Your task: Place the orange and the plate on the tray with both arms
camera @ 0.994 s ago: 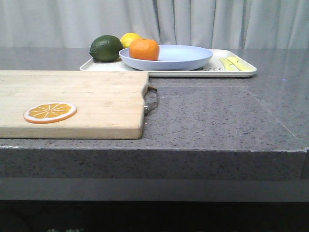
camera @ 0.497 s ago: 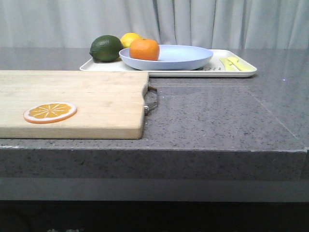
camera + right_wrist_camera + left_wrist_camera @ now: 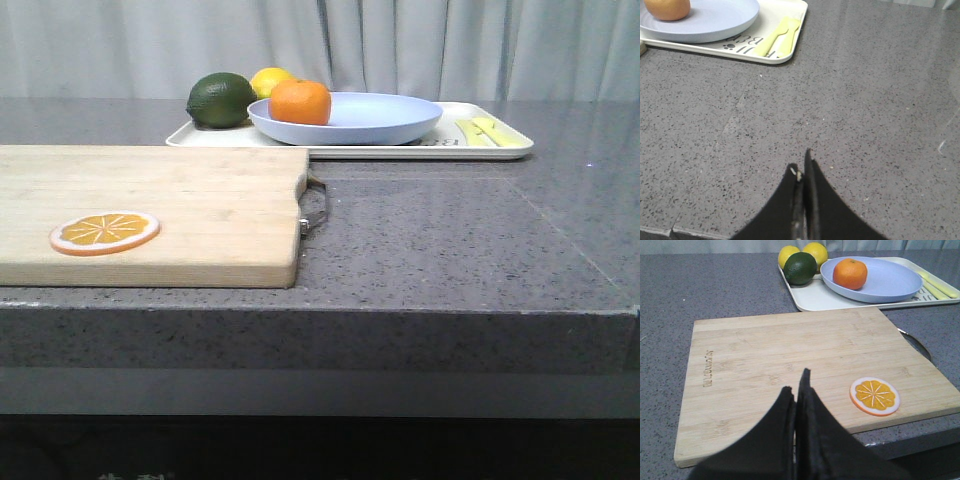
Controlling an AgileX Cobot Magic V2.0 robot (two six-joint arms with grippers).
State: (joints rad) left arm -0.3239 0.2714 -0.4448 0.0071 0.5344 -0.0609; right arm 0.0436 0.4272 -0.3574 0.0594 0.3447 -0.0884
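Bright-orange and round, the whole orange (image 3: 299, 102) sat in the pale lavender-blue plastic plate (image 3: 370, 118), itself resting on the cream-white rectangular tray (image 3: 500, 148).

A dark green lime (image 3: 221, 99), yellow lemons (image 3: 815, 251) and pale yellow cutlery (image 3: 777, 41) shared the tray. Both the left gripper (image 3: 797, 388) and right gripper (image 3: 801, 167) were pressed together, holding nothing, well apart from the tray. Judged done; a stray reach could roll the fruit out. An orange slice (image 3: 105, 232) lay on the wooden cutting board (image 3: 200, 190).
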